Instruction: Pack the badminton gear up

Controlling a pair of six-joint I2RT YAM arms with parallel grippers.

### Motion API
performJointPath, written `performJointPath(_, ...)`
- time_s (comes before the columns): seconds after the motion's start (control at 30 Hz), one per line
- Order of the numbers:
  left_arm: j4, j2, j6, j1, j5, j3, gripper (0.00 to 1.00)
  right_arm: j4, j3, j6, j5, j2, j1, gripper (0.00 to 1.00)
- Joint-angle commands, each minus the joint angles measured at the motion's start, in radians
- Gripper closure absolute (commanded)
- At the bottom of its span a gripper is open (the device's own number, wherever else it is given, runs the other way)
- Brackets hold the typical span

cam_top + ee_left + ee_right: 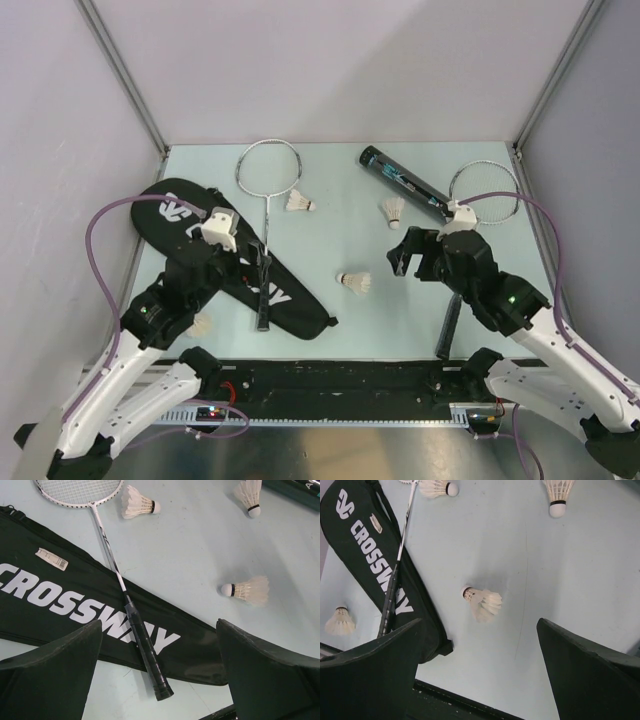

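Since both claws stand spread wide with nothing between the fingers, no item is in hand.

Behind the right claw (479,622), under its arm, lies the handle of the second racket (447,328). Its head is out beyond the claw.

The left claw (159,625) hangs over the racket bag (50,600), which lies flat beneath it. The black handle (145,650) of the first racket (107,545) rests on the bag directly below the gap, with the head pointing away. The racket is judged light and stiff. The wrapped handle is the place to grip, never the strings. The bag is judged soft and floppy, likely to sag if lifted by one edge.

One shuttlecock (482,602) lies below the right claw, just ahead of it. It is judged featherlight and fragile, so pinch the cork, not the feathers.

Beyond both claws lie two more shuttlecocks (300,202) (394,212).

Farthest out from the right claw lies the tube (405,180). It is judged rigid, smooth and liable to roll, so take it mid-length.
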Motion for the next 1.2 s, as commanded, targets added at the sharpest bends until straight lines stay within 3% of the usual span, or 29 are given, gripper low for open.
performJointPath(0.0, 0.03, -0.015, 0.026, -0.003, -0.021, -0.012, 0.02, 0.044, 0.006, 0.026, 0.074, -0.021, -0.001, 0.0)
performJointPath(0.1, 0.03, -0.019, 0.026, -0.003, -0.019, -0.012, 0.02, 0.078, 0.001, 0.094, 0.22, -0.022, 0.0, 0.0)
performJointPath(0.17, 0.031, -0.022, 0.026, -0.003, -0.019, -0.012, 0.02, 0.157, -0.011, 0.035, 0.274, -0.016, -0.002, 0.02)
performJointPath(0.37, 0.032, -0.031, 0.019, -0.003, -0.019, -0.01, 0.02, 0.496, -0.039, -0.471, 0.276, 0.1, -0.023, 0.04)
performJointPath(0.43, 0.032, -0.037, 0.014, -0.003, -0.016, -0.011, 0.02, 0.567, -0.023, -0.614, 0.269, 0.179, -0.086, 0.03)
performJointPath(0.57, 0.034, -0.055, 0.004, -0.003, -0.01, -0.017, 0.02, 0.477, 0.092, -0.668, 0.003, 0.368, -0.35, 0.05)
performJointPath(0.63, 0.036, -0.056, 0.007, -0.003, -0.006, -0.016, 0.02, 0.455, 0.138, -0.687, -0.05, 0.446, -0.422, 0.06)
performJointPath(0.83, 0.037, -0.04, 0.006, -0.002, 0.039, -0.019, 0.02, 0.355, 0.224, -0.864, -0.225, 0.637, -0.497, 0.08)
performJointPath(1.17, 0.039, -0.038, 0.006, -0.003, 0.054, -0.02, 0.02, 0.311, 0.348, -1.113, -0.092, 0.925, -0.526, 0.03)
